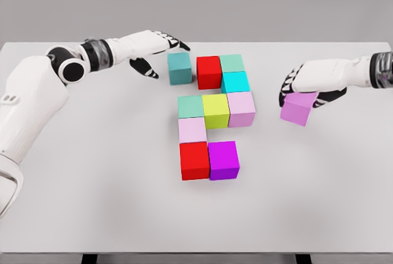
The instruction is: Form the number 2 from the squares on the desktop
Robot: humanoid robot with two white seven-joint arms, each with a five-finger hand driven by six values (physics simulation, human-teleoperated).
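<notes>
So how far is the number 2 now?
Mostly built: nine cubes form the 2, except the teal cube stands slightly apart from the red cube, beside the open left hand. The right hand holds a violet cube. The bottom row beside the purple cube lacks it.

We see our left hand (161,44) stretched out flat from the left, fingers spread and holding nothing; our right hand (305,89) comes in from the right, fingers curled down in a grasp

Smooth matt table (92,202); matt plastic-looking cubes (209,71); glossy white arm shells (31,101), black joints
</notes>
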